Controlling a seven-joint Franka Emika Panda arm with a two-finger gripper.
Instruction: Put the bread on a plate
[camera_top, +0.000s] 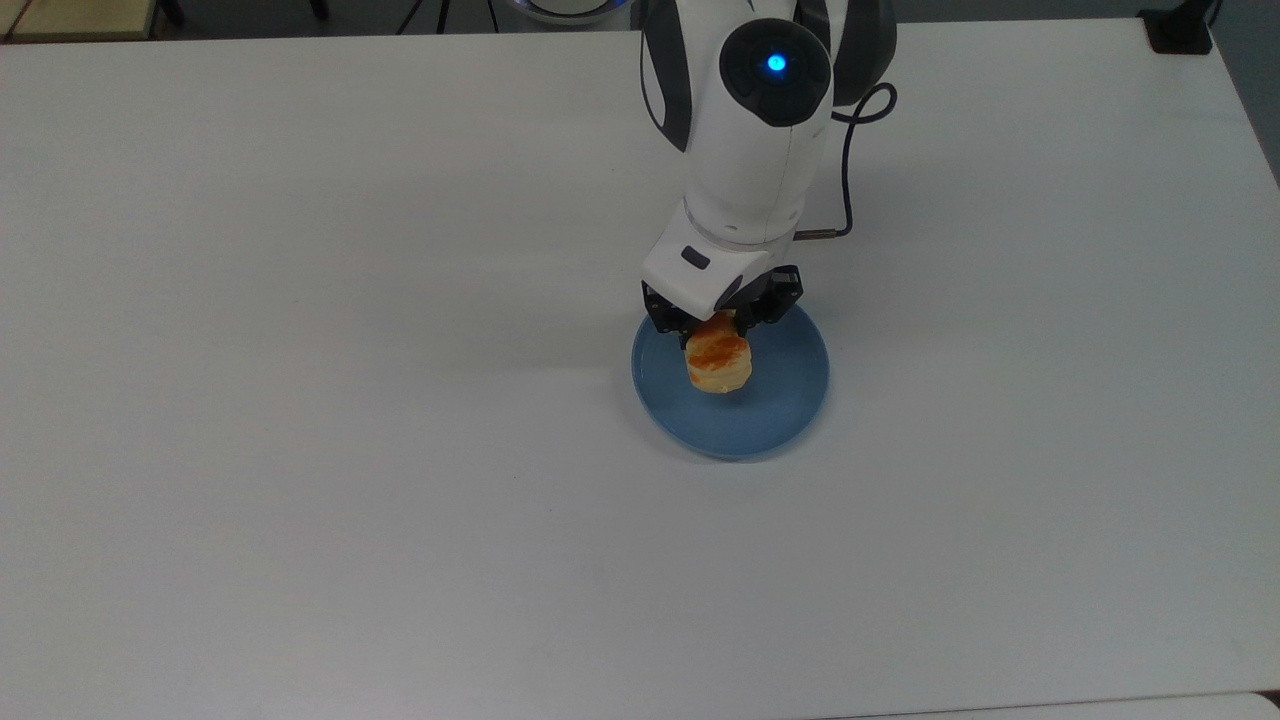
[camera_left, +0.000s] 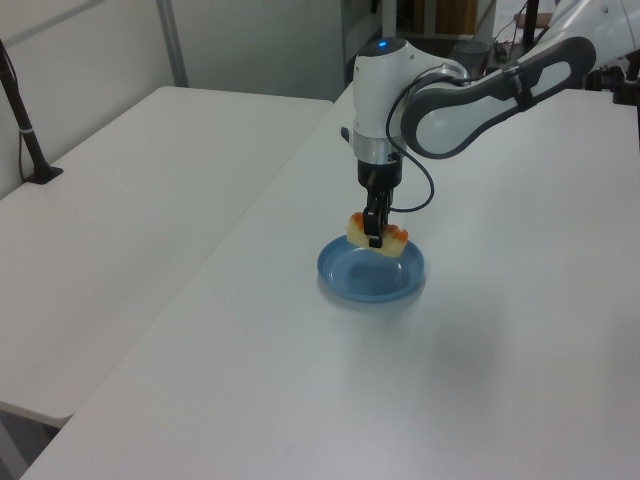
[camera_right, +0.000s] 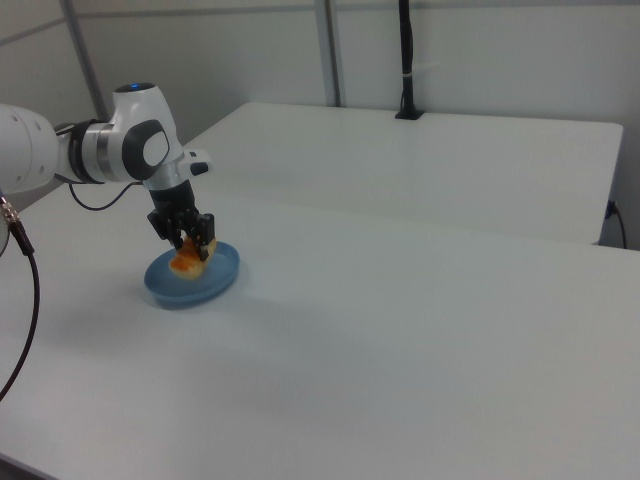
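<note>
- Top view: your gripper (camera_top: 722, 322) is clamped on the bread (camera_top: 718, 362), its black fingers pinching the loaf around its middle. The loaf's pale free end, with a glossy orange-brown patch on top, sticks out toward the near edge of the table (camera_top: 300, 450). The bread sits over the blue plate (camera_top: 775, 415), roughly above the middle of the dish. The plate rests on the white table, somewhat toward the top view's right of the middle and well clear of every edge. A black cable (camera_top: 850, 170) loops from the arm's wrist on the top view's right.
- Left view: your gripper (camera_left: 375, 235) points straight down with the bread (camera_left: 377, 236) held crosswise between its fingers, both ends of the loaf showing either side of them. The bread hangs just above the plate (camera_left: 372, 280), roughly over the middle of the dish; you cannot tell from here whether it touches the plate's floor. A second white table (camera_left: 120, 220) stands alongside, at the left view's left.
- Right view: your gripper (camera_right: 190, 243) grips the bread (camera_right: 187, 262), which tilts down toward the plate (camera_right: 193, 285). The loaf's lower end is over the plate's middle, inside the rim. The plate lies at the right view's left.
</note>
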